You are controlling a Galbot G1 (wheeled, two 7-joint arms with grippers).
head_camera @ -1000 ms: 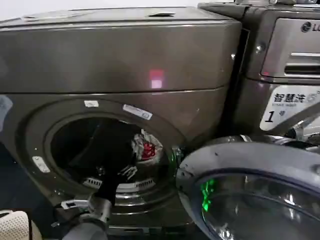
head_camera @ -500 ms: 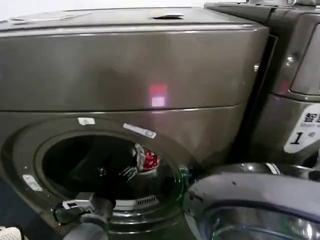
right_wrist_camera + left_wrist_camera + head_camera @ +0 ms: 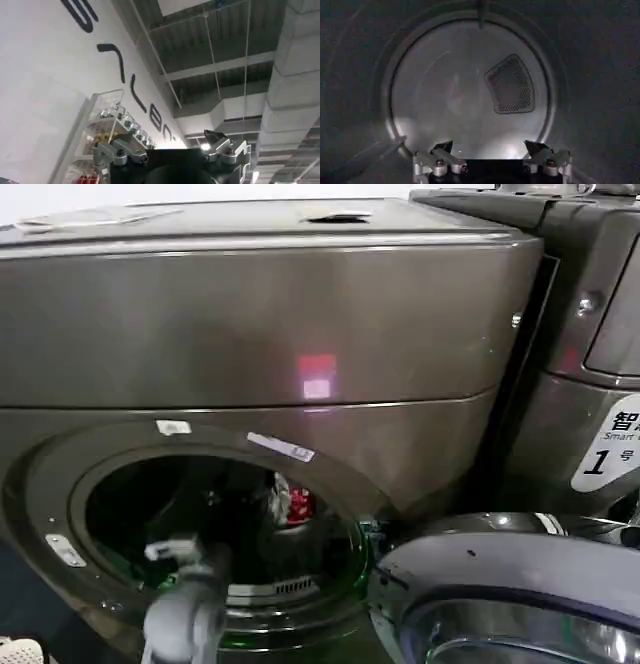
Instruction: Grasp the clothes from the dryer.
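The dryer is the big bronze-grey machine with its round porthole open and a red light on its front. The clothes, a small white bundle with a red patch, lie at the right side of the drum opening. My left arm reaches through the porthole from below. In the left wrist view, my left gripper is open inside the drum, facing the bare back wall with nothing between its fingers. My right gripper is open and empty, pointing up at the ceiling, away from the dryer.
The dryer's glass door hangs open at the lower right, close to the porthole. A second machine with a white sticker stands to the right. A cream basket peeks in at the bottom left. A perforated vent sits in the drum's back wall.
My left arm has risen and pushed further into the porthole. The clothes stay at the right of the opening, more hidden now. Over the last second the head view moved closer to the dryer.
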